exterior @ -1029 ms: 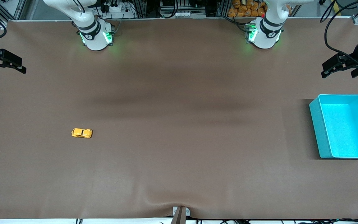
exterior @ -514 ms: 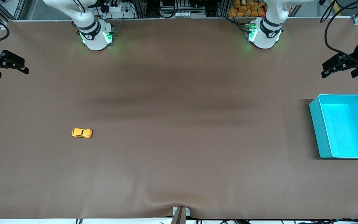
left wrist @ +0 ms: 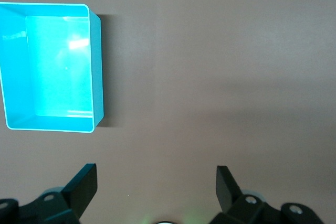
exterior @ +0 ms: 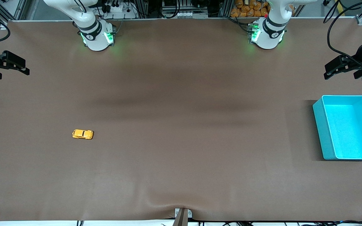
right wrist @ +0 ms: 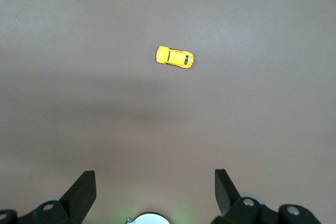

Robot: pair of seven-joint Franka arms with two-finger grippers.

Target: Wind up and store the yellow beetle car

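Front view first: the right gripper [exterior: 24, 69] hangs high over the bare brown table [exterior: 181, 110] at the right arm's end, black fingers spread wide, gripping nothing. And the left gripper [exterior: 328, 71] mirrors it at the left arm's end, jaws just as wide and just as empty, poised above the mat close to the teal bin [exterior: 322, 131].

In the right wrist view the 2 dark, wedge-shaped fingertips [right wrist: 84, 190] frame open tabletop, and there sits the yellow beetle car [right wrist: 175, 56], well clear of them. On the table the yellow beetle car [exterior: 82, 134] rests on its wheels toward the right arm's end, nearer the front camera than both bases: a tiny glossy rounded shell, dark windows, nothing touching it.

Left wrist view: the teal bin [left wrist: 97, 66] is a smooth, thin-walled plastic rectangle, open-topped, with a shiny floor catching the light. It stands well apart from the car. The covering is a matte brown sheet, puckered slightly at the edge nearest the front camera, where a small clamp [exterior: 183, 215] pins it down.
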